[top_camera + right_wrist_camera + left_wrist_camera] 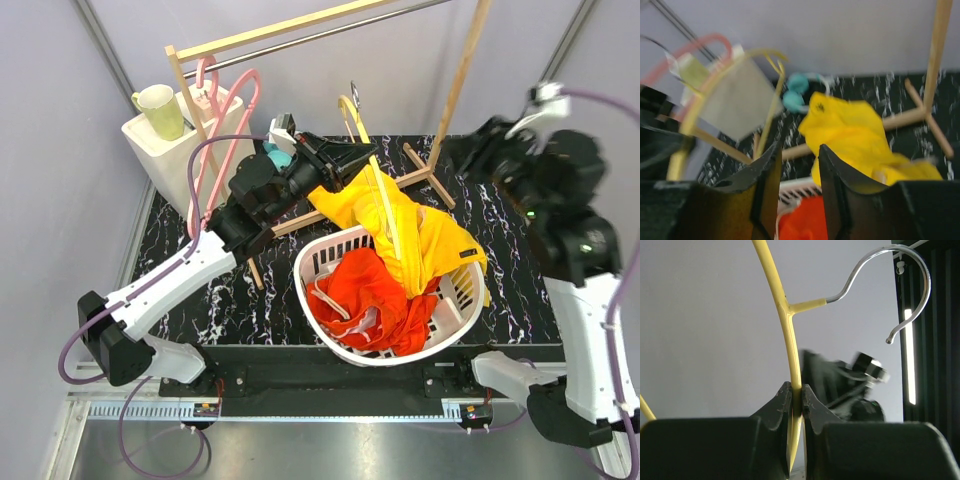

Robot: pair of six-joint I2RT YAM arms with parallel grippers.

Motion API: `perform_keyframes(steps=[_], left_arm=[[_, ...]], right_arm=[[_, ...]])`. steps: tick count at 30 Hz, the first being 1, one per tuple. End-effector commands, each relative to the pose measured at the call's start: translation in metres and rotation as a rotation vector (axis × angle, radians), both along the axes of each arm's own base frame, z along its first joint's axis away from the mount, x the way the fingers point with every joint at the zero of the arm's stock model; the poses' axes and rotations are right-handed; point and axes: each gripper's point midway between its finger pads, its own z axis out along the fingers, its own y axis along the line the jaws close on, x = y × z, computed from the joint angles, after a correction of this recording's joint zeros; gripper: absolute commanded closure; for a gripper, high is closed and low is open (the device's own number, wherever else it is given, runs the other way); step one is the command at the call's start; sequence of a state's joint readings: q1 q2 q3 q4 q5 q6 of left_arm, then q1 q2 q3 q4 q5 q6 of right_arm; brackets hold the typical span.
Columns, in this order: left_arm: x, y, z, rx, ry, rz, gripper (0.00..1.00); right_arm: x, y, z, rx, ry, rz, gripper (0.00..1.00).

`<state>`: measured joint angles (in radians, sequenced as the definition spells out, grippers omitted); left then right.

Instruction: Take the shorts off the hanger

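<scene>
While left end effector [796, 392] clamps yellow hanger [788, 315], right end effector [799, 150] gapes empty

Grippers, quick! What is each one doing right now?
Left gripper: closed on the yellow hanger.
Right gripper: open, holding nothing.

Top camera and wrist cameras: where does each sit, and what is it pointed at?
Top external: above and behind, looking down on the left arm, right arm, laundry basket and yellow shorts.
Left wrist: on the left arm, looking up past its left claw, shut on the yellow hanger.
Right wrist: on the right arm, looking past its open right claw towards the shorts.
Shared: top and right wrist show the yellow shorts; top and left wrist, the hanger.
</scene>
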<state>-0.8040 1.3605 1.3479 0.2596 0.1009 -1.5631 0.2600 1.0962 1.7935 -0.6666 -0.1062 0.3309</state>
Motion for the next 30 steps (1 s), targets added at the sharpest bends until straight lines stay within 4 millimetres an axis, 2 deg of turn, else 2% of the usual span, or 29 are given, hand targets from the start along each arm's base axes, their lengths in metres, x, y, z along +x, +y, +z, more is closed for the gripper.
perform_keyframes(steps=[1, 2, 3, 5, 6, 8, 9, 13, 18, 25, 30], left_arm=[[-0.014, 0.017, 0.035, -0.092, -0.083, 0.006, 1.00], [-0.013, 0.017, 0.035, -0.090, -0.083, 0.007, 1.00], [-0.012, 0.017, 0.034, -0.087, -0.080, 0.010, 1.00], [-0.009, 0.015, 0.035, -0.088, -0.078, 0.011, 1.00], [-0.008, 0.014, 0.036, -0.088, -0.080, 0.003, 1.00], [-0.004, 0.010, 0.036, -0.084, -0.077, -0.005, 1.00], [-0.005, 0.011, 0.043, -0.093, -0.087, -0.010, 1.00], [-0.002, 0.007, 0.045, -0.090, -0.093, -0.015, 1.00], [0.001, 0.003, 0.037, -0.073, -0.071, -0.014, 1.00], [0.001, 0.003, 0.036, -0.082, -0.062, -0.015, 1.00], [0.003, 0.000, 0.034, -0.083, -0.052, -0.025, 1.00]], right_arm=[[-0.010, 0.006, -0.093, -0.021, 0.229, 0.037, 0.52], [-0.011, 0.006, -0.106, -0.031, 0.256, 0.040, 0.40], [-0.010, 0.006, -0.131, -0.045, 0.314, 0.038, 0.32], [-0.012, 0.004, -0.152, -0.062, 0.353, 0.030, 0.17], [-0.011, 0.004, -0.174, -0.085, 0.399, 0.034, 0.08], [-0.007, 0.003, -0.193, -0.109, 0.443, 0.024, 0.03], [-0.005, 0.002, -0.205, -0.122, 0.470, 0.020, 0.01], [0.009, 0.009, -0.233, -0.185, 0.525, 0.063, 0.00], [0.029, 0.008, -0.266, -0.217, 0.598, 0.045, 0.00], [0.035, 0.018, -0.302, -0.224, 0.659, 0.101, 0.01], [0.036, 0.023, -0.334, -0.234, 0.730, 0.128, 0.05]])
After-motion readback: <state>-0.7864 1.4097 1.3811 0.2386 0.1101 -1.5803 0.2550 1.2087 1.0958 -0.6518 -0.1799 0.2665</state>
